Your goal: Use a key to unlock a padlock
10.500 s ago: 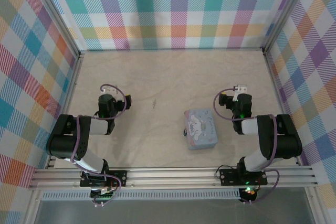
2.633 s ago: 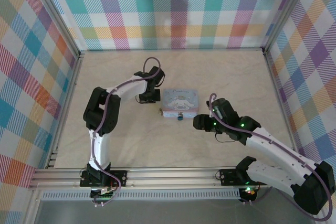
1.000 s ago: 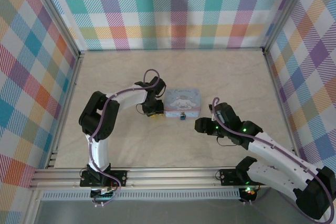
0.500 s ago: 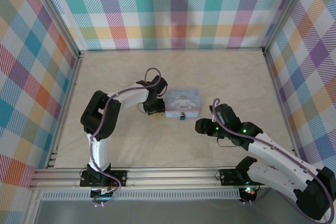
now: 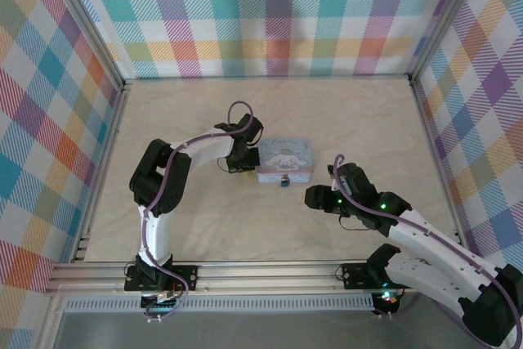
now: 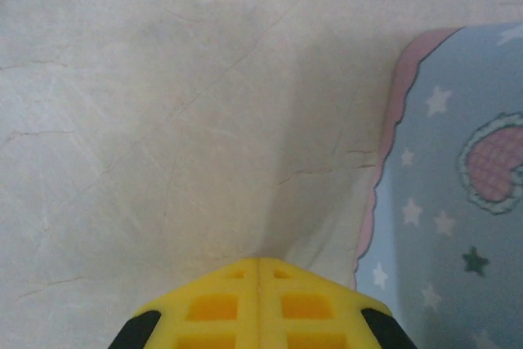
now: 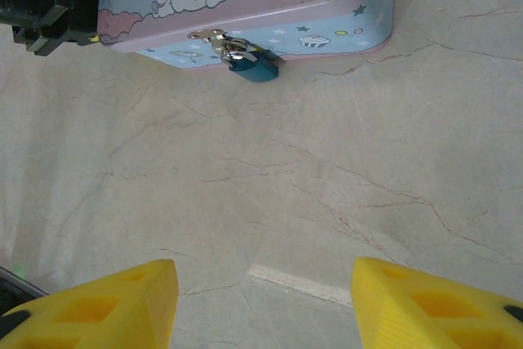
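While your right pincer (image 7: 261, 284) is hanging at the bottom of its wrist view with yellow fingers standing wide apart and gripping nothing, the padlock (image 7: 255, 65) is dangling from the clasp (image 7: 211, 37) on the near wall of the tin (image 7: 245, 6), at upper middle of that view and well apart from those fingers. Just past it, your left pincer (image 6: 260, 312) is sitting beside the tin's left end. It was partly open a moment ago and is now resting fully closed. No key is showing between its fingers, so I cannot tell whether it caught one, and the unlocking is looking not yet begun. Bare bench (image 5: 188, 112) is lying open left of and beyond the tin, with the checked walls (image 5: 270, 14) standing well apart from your left arm.
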`<state>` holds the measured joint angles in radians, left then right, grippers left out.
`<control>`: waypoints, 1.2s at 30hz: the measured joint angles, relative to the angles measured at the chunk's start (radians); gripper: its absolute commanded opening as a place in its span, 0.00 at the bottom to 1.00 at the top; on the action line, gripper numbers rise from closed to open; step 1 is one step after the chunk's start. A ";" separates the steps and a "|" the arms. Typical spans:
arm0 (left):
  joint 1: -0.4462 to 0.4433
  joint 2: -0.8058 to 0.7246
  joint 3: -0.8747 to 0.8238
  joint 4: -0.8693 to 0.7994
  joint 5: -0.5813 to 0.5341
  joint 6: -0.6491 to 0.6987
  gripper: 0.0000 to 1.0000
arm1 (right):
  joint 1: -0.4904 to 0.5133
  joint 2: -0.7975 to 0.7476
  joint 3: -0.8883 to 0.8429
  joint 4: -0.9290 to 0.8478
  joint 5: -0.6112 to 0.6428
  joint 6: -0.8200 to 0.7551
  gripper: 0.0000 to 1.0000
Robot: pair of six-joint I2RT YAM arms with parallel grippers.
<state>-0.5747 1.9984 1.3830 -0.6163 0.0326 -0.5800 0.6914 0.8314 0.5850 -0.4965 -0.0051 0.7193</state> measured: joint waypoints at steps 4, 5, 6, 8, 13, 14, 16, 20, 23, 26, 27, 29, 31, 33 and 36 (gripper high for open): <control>0.000 -0.011 -0.012 -0.005 -0.004 0.005 0.00 | 0.000 0.004 -0.001 0.000 0.003 0.000 0.59; 0.000 -0.014 -0.015 -0.009 -0.006 0.008 0.00 | 0.000 0.005 -0.002 0.001 0.003 0.000 0.59; 0.000 -0.020 -0.021 -0.011 -0.008 0.013 0.00 | 0.000 0.005 -0.003 0.001 0.004 0.002 0.59; 0.000 -0.037 -0.025 -0.020 -0.012 0.021 0.00 | 0.000 0.004 -0.004 0.002 0.005 0.003 0.59; 0.000 -0.103 -0.030 -0.037 -0.019 0.034 0.00 | 0.000 0.003 -0.021 0.002 0.005 0.007 0.59; 0.000 -0.116 -0.031 -0.038 -0.019 0.036 0.00 | 0.000 0.003 -0.023 0.002 0.005 0.007 0.59; 0.000 -0.146 -0.032 -0.042 -0.020 0.046 0.00 | 0.000 0.003 -0.023 0.003 0.005 0.007 0.59; 0.000 -0.195 -0.033 -0.061 -0.018 0.064 0.26 | 0.000 0.003 -0.023 0.003 0.005 0.007 0.59; 0.000 -0.212 -0.048 -0.062 -0.015 0.067 0.38 | 0.000 0.003 -0.023 0.005 0.005 0.007 0.59; 0.000 -0.208 -0.075 -0.064 -0.007 0.069 0.41 | 0.000 0.004 -0.023 0.009 0.004 0.007 0.59; -0.002 -0.200 -0.081 -0.062 -0.003 0.068 0.41 | 0.000 0.003 -0.023 0.010 0.004 0.007 0.59; -0.006 -0.177 -0.084 -0.061 0.003 0.068 0.41 | 0.000 0.003 -0.023 0.009 0.005 0.007 0.59; -0.010 -0.148 -0.084 -0.058 0.005 0.068 0.41 | 0.000 0.001 -0.023 0.008 0.005 0.007 0.59; -0.013 -0.121 -0.084 -0.056 0.010 0.068 0.41 | 0.000 -0.007 -0.023 0.007 0.005 0.007 0.59; -0.016 -0.079 -0.083 -0.054 0.011 0.068 0.41 | 0.000 -0.024 -0.023 0.003 0.006 0.007 0.59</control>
<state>-0.5911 1.9190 1.2999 -0.6701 0.0433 -0.5125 0.6914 0.8074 0.5621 -0.4931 0.0010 0.7261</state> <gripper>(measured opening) 0.410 0.590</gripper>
